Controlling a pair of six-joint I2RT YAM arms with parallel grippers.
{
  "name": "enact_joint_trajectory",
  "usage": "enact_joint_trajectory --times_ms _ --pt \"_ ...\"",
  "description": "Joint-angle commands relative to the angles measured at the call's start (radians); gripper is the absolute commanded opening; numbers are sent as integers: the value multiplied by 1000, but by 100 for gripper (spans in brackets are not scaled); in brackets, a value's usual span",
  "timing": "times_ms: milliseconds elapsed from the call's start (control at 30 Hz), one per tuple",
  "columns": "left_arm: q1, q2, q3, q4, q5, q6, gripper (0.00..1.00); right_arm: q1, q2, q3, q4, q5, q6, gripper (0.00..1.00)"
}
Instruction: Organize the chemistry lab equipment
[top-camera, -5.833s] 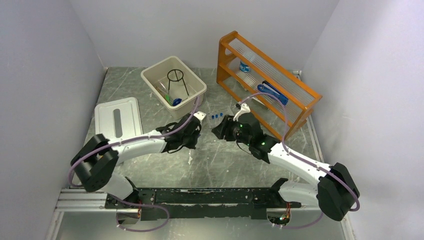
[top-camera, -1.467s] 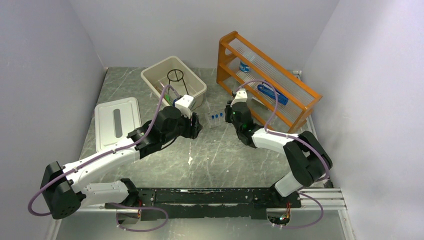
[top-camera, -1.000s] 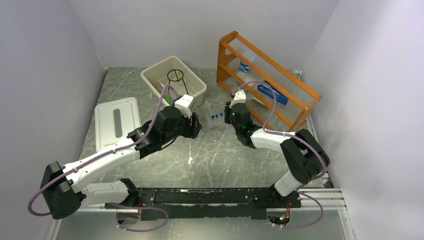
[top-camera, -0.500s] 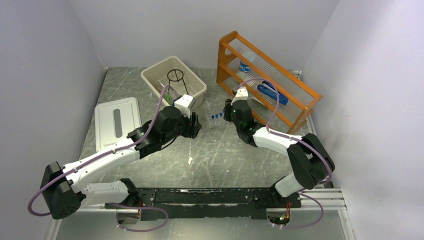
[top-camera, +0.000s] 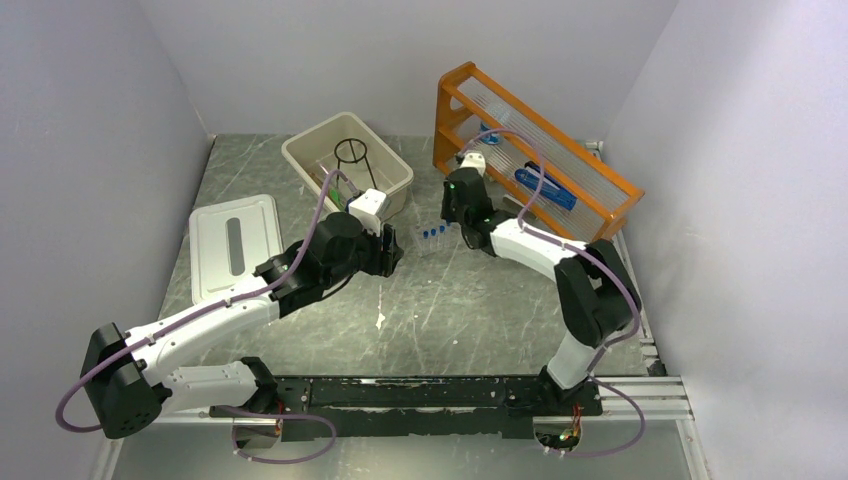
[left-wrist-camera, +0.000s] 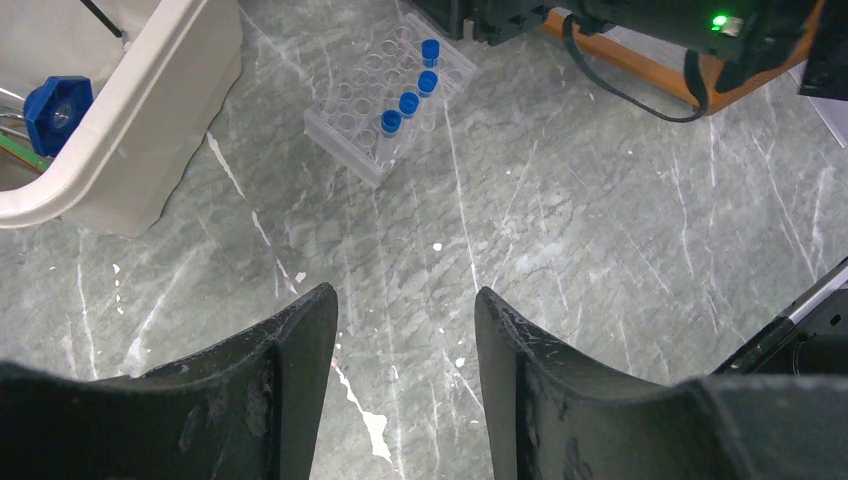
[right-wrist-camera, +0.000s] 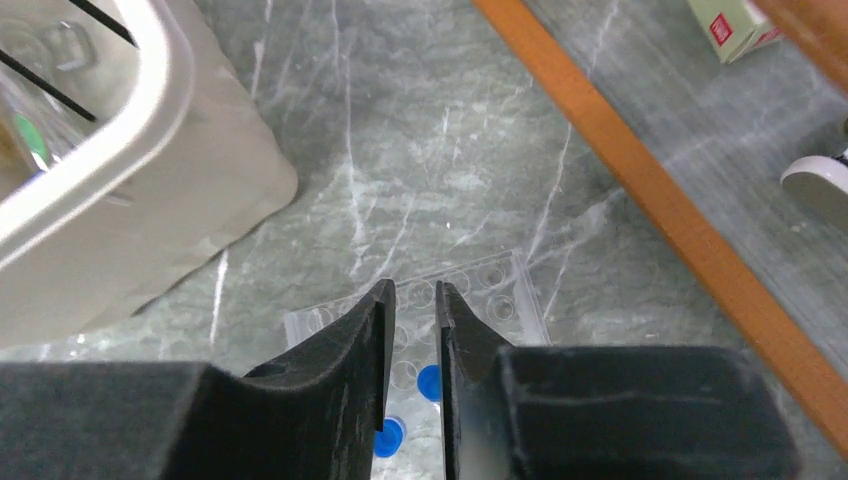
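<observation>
Rack (left-wrist-camera: 370, 95) w/ four capped tubes (left-wrist-camera: 408, 102) stands on table (left-wrist-camera: 600, 250) betw. bin (left-wrist-camera: 150, 120) and shelf (top-camera: 540, 150). R pincer (right-wrist-camera: 413, 292) hangs directly above it, jaws a slit apart, nothing held; rack's long axis lies across the gap. L pincer (left-wrist-camera: 403, 300) half open, empty, well short. R arm nearer.

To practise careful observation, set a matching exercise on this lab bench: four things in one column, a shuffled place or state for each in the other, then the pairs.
Column one
1. tube rack
2. black wire ring stand
3. lid
4. left gripper

Column two
a. inside the beige bin
b. flat on the table, apart from the bin
c. open, with nothing between its fingers
d. holding four blue-capped tubes

Pairs: 1-d, 2-a, 3-b, 4-c
</observation>
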Motion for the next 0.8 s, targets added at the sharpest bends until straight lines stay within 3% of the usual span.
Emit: enact_joint_trajectory --times_ms 0,333,767 --pt "-2 -17 9 -7 -9 -2 57 -9 58 71 -154 -26 8 24" --pt "-2 -2 15 -6 -6 1 57 -11 92 121 -265 -44 -40 18" --pt "-2 -6 12 -6 -10 -1 57 -13 59 129 -345 -129 -48 17"
